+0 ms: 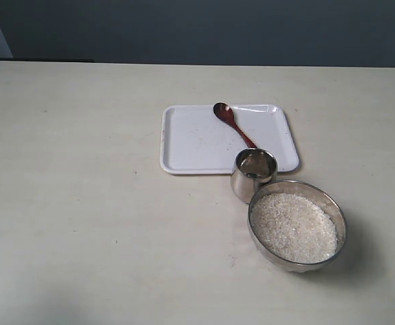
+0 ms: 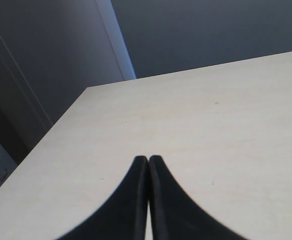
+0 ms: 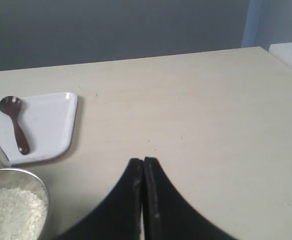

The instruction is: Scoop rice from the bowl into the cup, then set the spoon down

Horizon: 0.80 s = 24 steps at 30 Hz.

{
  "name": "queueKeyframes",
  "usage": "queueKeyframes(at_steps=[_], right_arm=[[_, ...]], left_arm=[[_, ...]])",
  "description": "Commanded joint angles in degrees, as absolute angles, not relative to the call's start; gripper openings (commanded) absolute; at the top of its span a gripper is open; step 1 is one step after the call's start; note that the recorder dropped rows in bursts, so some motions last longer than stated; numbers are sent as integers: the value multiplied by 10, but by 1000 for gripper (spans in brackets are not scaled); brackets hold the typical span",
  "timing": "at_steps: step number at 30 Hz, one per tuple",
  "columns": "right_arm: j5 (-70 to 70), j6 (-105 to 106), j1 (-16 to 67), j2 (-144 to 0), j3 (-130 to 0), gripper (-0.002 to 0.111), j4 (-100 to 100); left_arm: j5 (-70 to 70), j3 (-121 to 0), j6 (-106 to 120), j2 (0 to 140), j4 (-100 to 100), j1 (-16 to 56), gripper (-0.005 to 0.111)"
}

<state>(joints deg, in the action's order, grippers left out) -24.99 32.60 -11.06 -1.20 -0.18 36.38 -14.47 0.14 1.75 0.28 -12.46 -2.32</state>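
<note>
On white tray [image 1: 184, 139] near cup [image 1: 253, 175], spoon [image 1: 233, 123] is seen lying, judged light, stiff & slick-glossy, so slim mid-handle is best pinched; left fingers [image 2: 137, 182] & right fingers [image 3: 132, 186] are pressed together w/ nothing held.

left gripper [image 2: 147, 160] has its two dark fingers pressed together, the tips meeting. right gripper [image 3: 143, 161] is likewise closed, its fingers flat against each other, empty.

The handle end of the spoon [image 1: 232, 122] is hidden behind the cup [image 1: 253, 175]; the metal bowl [image 3: 40, 184] is cut off by the right wrist view's edge.
</note>
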Motion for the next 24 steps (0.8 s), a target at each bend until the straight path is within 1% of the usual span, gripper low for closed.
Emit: queueKeyframes(at_steps=[1,12,21,24], right_arm=[[-245,294,-114,-6,0,-1,327],[-198,158,-114,-4,0,-1,113],[-197,37,-114,-4,0,-1,51],[-198,25,-114,-4,0,-1,43]], left_arm=[[-138,0,15,0,-126,-24,1],[-138,0,15,0,-126,-24,1],[-138,0,15,0,-126,-24,1],[-138,0,15,0,-126,-24,1]])
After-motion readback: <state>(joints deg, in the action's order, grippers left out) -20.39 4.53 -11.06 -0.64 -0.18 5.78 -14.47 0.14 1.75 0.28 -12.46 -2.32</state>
